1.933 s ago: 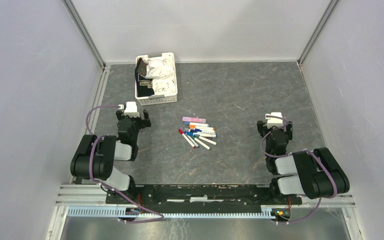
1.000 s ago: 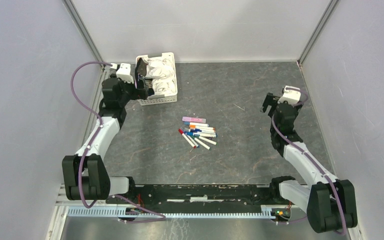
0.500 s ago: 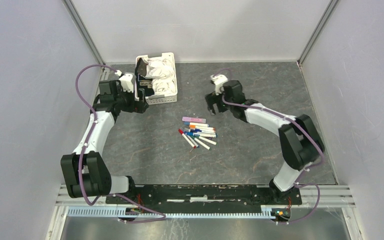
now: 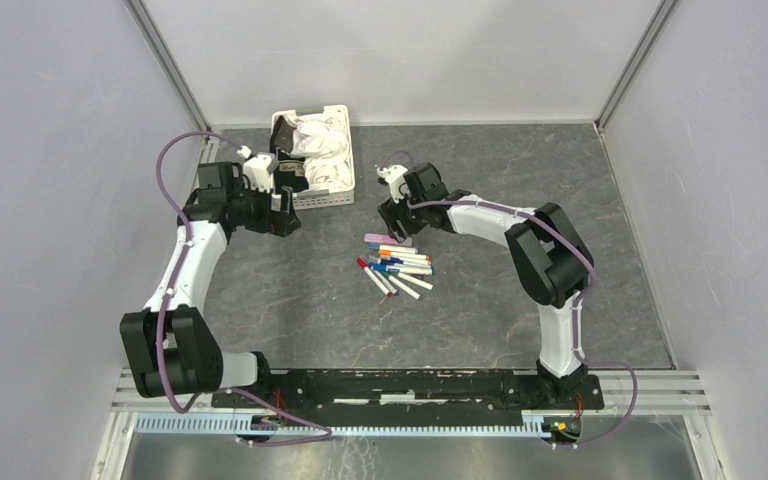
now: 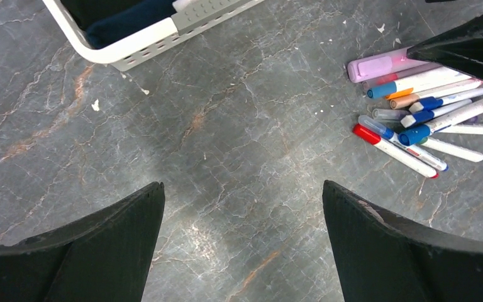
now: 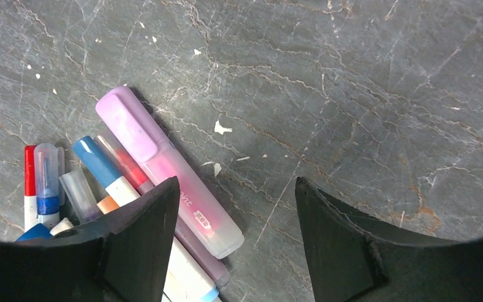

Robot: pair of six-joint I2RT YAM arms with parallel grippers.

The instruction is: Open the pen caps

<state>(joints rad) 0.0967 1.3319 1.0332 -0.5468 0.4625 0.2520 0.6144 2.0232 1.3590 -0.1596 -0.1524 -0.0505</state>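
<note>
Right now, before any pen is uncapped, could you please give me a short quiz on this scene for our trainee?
1. True or false: the left pincer is gripping a pen.
2. Which pen lies at the far edge of the pen pile, nearest the right pincer? A) red-capped marker B) pink highlighter C) black pen
3. What container holds the crumpled white cloth?
Key: 1 false, it is open and empty; 2 B; 3 the white basket.
</note>
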